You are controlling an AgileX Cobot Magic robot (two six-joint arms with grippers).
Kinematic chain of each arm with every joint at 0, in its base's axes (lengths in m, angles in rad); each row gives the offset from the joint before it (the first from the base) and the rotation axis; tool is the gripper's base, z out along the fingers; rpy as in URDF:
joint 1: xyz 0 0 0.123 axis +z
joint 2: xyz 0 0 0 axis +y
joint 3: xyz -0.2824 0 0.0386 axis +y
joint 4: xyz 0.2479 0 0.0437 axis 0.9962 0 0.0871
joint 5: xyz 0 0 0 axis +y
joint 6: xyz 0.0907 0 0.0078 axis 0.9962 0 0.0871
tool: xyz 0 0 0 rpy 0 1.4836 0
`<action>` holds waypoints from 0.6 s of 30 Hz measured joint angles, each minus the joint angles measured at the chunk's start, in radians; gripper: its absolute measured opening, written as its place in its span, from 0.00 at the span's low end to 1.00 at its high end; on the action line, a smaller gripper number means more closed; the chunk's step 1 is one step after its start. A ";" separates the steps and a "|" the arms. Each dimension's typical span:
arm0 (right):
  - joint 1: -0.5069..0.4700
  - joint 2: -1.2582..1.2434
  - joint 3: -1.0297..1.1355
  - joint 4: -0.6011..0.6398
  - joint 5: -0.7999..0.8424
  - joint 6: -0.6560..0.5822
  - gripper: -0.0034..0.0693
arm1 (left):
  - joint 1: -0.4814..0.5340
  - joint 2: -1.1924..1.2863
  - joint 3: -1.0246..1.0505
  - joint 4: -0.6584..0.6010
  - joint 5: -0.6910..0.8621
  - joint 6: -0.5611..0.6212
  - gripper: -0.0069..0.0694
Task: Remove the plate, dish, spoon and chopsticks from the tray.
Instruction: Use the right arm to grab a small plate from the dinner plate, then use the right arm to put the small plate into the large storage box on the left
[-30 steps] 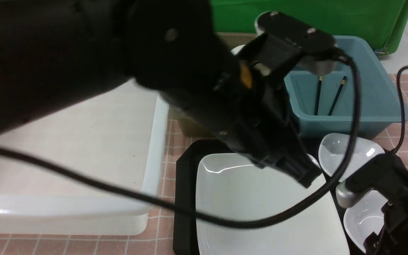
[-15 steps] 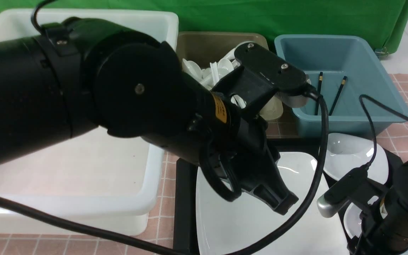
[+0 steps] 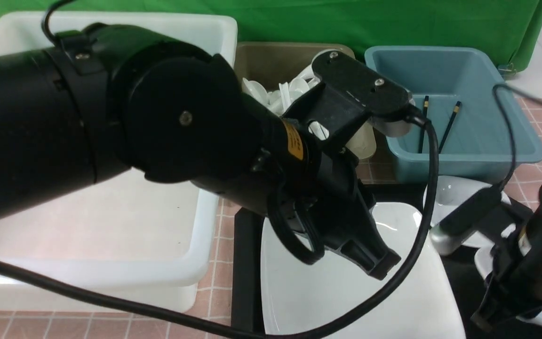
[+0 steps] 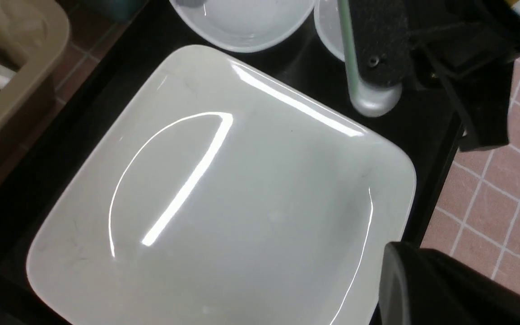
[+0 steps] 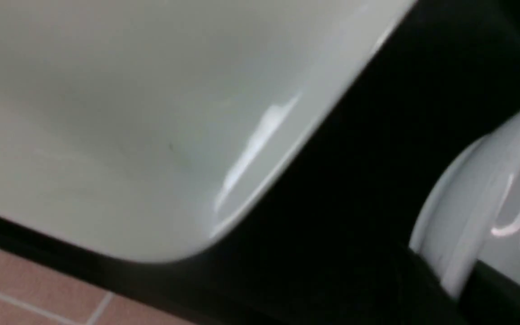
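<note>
black left pincer (image 3: pixel 378 263) is hovering over the plate (image 3: pixel 327 296), shut; right pincer (image 3: pixel 485 319), opening unclear, is sitting low over the tray.

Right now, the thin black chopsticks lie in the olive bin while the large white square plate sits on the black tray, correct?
No: the front view shows the chopsticks in the blue bin; the plate does sit on the tray.

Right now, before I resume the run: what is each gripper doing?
Left gripper: over the plate, nothing seen in it; shut.
Right gripper: low over the tray's right side; whether its jaws are open, shut or moving cannot be told.
</note>
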 joint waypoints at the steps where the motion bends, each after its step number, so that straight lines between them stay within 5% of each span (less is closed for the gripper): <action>1: 0.000 -0.025 -0.025 0.006 0.035 0.007 0.15 | 0.000 -0.006 0.000 0.012 -0.005 0.000 0.09; 7: 0.000 -0.172 -0.219 0.135 0.158 0.008 0.15 | 0.072 -0.124 -0.015 0.146 -0.025 -0.097 0.09; 14: 0.073 -0.119 -0.543 0.484 0.133 -0.153 0.15 | 0.388 -0.310 -0.024 0.189 0.073 -0.133 0.09; 18: 0.189 -0.013 -0.692 0.515 0.093 -0.177 0.15 | 0.566 -0.364 -0.013 0.189 0.140 -0.137 0.09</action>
